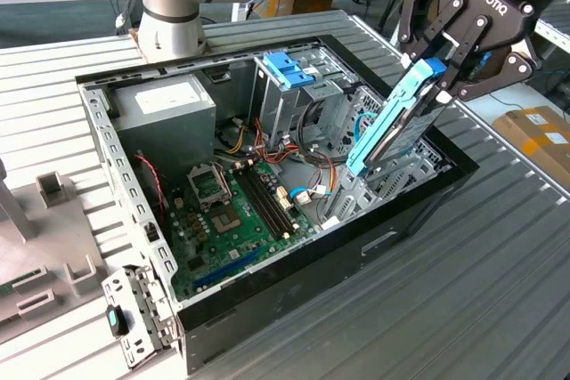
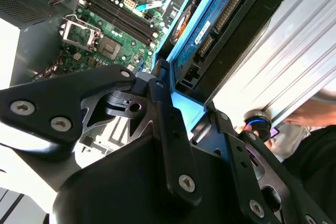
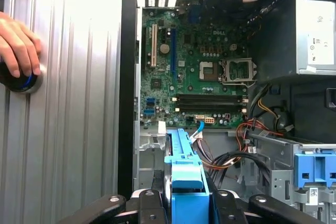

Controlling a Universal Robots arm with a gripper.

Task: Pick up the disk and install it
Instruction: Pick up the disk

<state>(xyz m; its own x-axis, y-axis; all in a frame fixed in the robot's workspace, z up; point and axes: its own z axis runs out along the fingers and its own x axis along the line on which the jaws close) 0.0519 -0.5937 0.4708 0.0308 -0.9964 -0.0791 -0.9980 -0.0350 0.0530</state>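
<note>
Pincer point(image 1: 438, 73) is clamped on the upper end of the one disk point(image 1: 392, 126), which hangs tilted at the exterior view's right end of the open case point(image 1: 356, 246), its lower end down among the metal bay there. From that view's left to right the case holds one power supply point(image 1: 165, 109), one motherboard point(image 1: 236, 211), and one cage point(image 1: 280, 109) with a blue latch point(image 1: 287, 68) and cables point(image 1: 307, 166), just beside the disk. In the first wrist view one hand point(image 3: 18, 43) rests on a knob point(image 3: 21, 81) on the ribbed surface point(image 3: 79, 129).
</note>
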